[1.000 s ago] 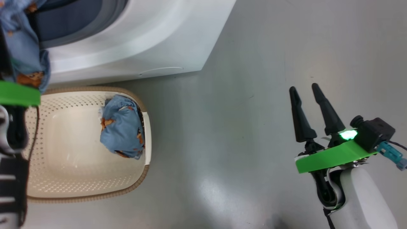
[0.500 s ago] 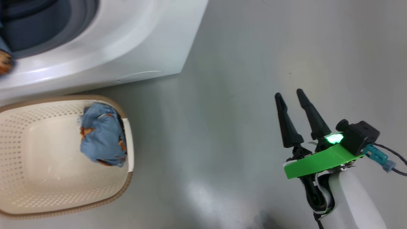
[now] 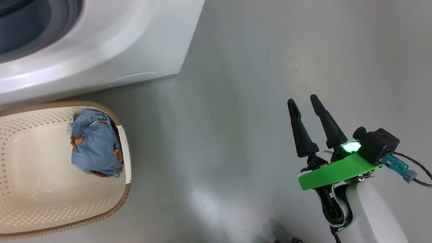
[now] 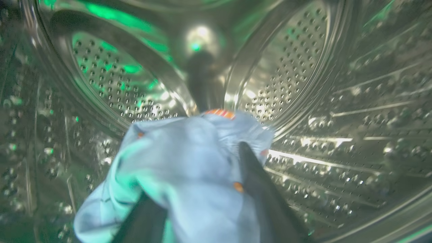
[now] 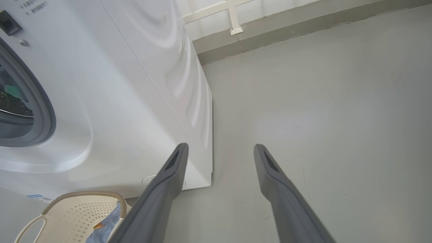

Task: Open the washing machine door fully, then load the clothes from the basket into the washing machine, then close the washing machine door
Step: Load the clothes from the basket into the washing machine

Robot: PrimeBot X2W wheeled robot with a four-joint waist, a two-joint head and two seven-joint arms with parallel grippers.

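Observation:
In the left wrist view my left gripper (image 4: 195,172) is deep inside the steel perforated drum (image 4: 303,67) of the washing machine (image 3: 135,40). Its fingers (image 4: 260,189) stand apart, with a light blue bundle of clothes (image 4: 189,162) lying loose between and over them. A second blue bundle (image 3: 94,148) sits against the right wall of the cream basket (image 3: 40,209), on the floor in front of the machine. My right gripper (image 3: 302,98) hangs open and empty over the floor, far to the right of the basket. The washing machine door is out of view.
The machine's white front and side (image 5: 135,101) stand left of my right gripper (image 5: 220,145), with the basket (image 5: 77,209) at its foot. Grey floor (image 3: 236,135) stretches between the basket and the right arm. A wall base (image 5: 287,23) runs behind the machine.
The head camera has turned, so machine and basket sit further left. The left arm and its blue bundle have passed out of the head view's left edge. The right gripper stays open.

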